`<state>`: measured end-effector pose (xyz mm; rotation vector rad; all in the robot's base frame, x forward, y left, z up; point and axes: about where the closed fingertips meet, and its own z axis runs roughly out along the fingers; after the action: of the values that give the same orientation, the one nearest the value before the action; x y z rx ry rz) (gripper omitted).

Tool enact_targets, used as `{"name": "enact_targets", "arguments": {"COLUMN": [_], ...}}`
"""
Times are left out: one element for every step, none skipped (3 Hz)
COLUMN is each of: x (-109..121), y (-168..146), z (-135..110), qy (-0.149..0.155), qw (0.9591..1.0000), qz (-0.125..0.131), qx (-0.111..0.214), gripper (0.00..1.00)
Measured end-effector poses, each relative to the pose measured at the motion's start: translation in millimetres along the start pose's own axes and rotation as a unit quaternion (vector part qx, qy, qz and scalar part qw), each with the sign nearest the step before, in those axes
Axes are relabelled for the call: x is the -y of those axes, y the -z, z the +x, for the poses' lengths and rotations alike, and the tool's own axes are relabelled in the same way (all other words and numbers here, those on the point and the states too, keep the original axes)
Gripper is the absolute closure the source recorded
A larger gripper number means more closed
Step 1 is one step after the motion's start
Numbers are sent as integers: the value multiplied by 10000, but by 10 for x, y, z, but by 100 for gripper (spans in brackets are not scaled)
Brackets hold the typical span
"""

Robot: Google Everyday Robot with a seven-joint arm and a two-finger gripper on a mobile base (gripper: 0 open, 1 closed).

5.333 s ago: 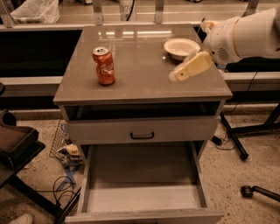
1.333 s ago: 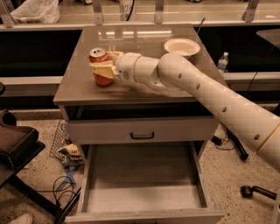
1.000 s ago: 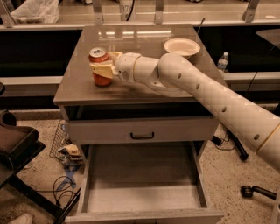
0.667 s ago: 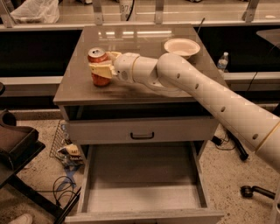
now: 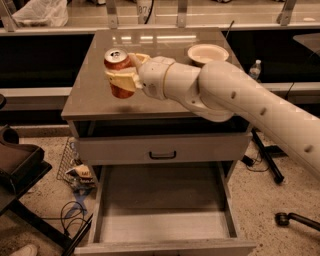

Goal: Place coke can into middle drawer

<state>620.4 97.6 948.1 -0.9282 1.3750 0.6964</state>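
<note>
A grey wood-grain cabinet with a smooth, glossy top (image 5: 90,100) stood in front of me. The robot's thick white arm (image 5: 260,107) reached in across it from the right. Low down, the wide, shallow middle drawer (image 5: 162,227) was pulled well out, its pale floor bare and nothing hanging over the opening. Above it, a grey drawer front with a small black bar handle (image 5: 162,155) was closed. Between that front and the top was a dark open slot.

A shallow white bowl (image 5: 208,52) sat at the back right of the top, behind the arm and well apart from the gripper (image 5: 120,66).

The gripper was over the left half of the top. Its pale yellow fingers (image 5: 121,80) were clamped on the small red-orange coke can with a silver top (image 5: 116,61), one across the near side and the other behind, near the rim. The can stood upright, with its lid and lower body showing above and below the near finger. It looked a little above the surface, though I could not tell for sure whether its base was clear. It was well above and behind the open drawer.

The top mirrored bright strips of light near its back edge. Around the cabinet the floor was speckled. A black chair (image 5: 17,160) stood to the left, with a wire basket (image 5: 66,157) and loose cables (image 5: 75,215) beside it. A crumpled clear plastic bag (image 5: 40,12) lay on the counter behind, and a small water bottle (image 5: 255,70) stood at the right.
</note>
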Motion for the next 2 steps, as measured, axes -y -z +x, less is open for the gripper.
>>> {"name": "enact_targets", "arguments": {"x": [-549,-1263], "y": [302,500], "z": [-161,54], "qy": [42,-81], "qw": [10000,9998], "qz": [38,-166], "qx": [3,-37], "gripper": [100,100]}}
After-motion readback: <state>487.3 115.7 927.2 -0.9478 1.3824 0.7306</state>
